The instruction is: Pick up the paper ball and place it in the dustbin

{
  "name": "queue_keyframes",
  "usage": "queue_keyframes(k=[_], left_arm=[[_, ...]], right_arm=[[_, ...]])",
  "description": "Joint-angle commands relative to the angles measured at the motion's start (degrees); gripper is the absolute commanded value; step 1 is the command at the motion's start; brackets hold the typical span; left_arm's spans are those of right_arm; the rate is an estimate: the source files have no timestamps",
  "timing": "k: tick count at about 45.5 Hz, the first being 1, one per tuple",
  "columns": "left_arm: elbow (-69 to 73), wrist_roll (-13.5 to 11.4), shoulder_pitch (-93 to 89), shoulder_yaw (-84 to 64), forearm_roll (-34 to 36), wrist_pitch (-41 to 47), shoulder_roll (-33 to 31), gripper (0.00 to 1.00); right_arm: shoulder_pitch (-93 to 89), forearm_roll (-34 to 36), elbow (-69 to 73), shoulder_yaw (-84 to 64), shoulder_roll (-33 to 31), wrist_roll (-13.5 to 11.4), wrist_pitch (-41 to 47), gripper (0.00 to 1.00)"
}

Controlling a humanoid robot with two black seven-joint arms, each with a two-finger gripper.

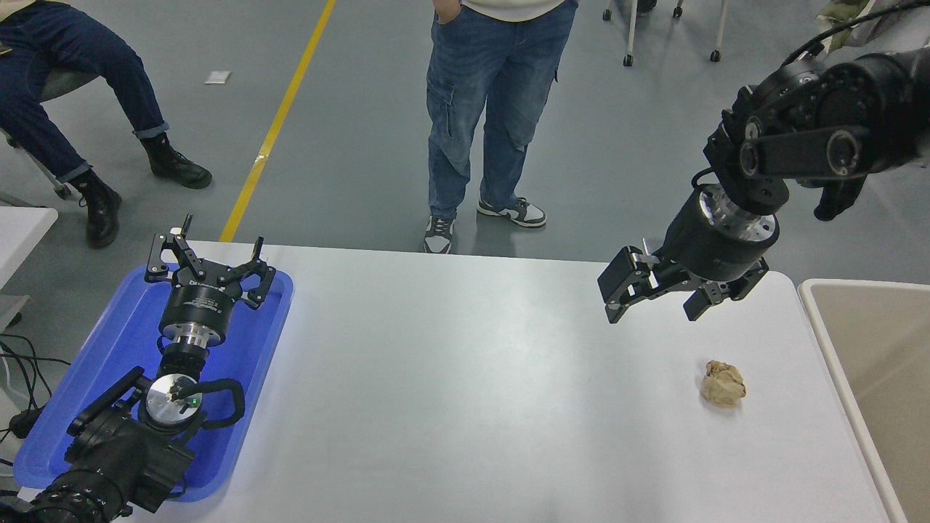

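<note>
The paper ball [723, 383], a small crumpled tan-brown wad, lies on the white table [465, 392] near its right side. My right gripper [652, 311] hangs open above the table, up and to the left of the ball and apart from it. The dustbin [828, 319], beige with a pale cream rim, stands off the table's right edge, only partly in view. My left gripper [207, 254] is open and parked over the blue tray at the lower left.
A blue plastic tray [109, 378] lies at the table's left under the left arm. A person in jeans [487, 109] stands at the far side. Another person [80, 94] sits at the upper left. Cables hang at the left edge.
</note>
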Motion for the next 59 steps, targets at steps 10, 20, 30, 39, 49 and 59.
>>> queue_keyframes(k=[10,20,30,39,49,59], left_arm=[[0.0,0.0,0.0,0.03,0.0,0.09,0.01,1.0],[0.0,0.0,0.0,0.03,0.0,0.09,0.01,1.0],[0.0,0.0,0.0,-0.06,0.0,0.09,-0.07,1.0],[0.0,0.0,0.0,0.03,0.0,0.09,-0.07,1.0],[0.0,0.0,0.0,-0.06,0.0,0.09,0.02,1.0],[0.0,0.0,0.0,-0.06,0.0,0.0,0.01,1.0]], right_arm=[[-0.47,0.05,-0.01,-0.12,0.02,0.08,-0.1,1.0],[-2.14,-0.65,-0.18,-0.12,-0.24,0.08,-1.42,1.0],[-3.64,-3.46,-0.54,-0.03,-3.14,0.08,-1.95,1.0],[-7.5,-10.05,-3.17,0.24,-8.14,0.17,-3.88,1.0],[-17.34,-23.4,-13.09,2.17,-17.02,0.43,-5.55,1.0],[-32.8,-33.69,-26.09,12.17,-21.86,0.52,-6.96,1.0]])
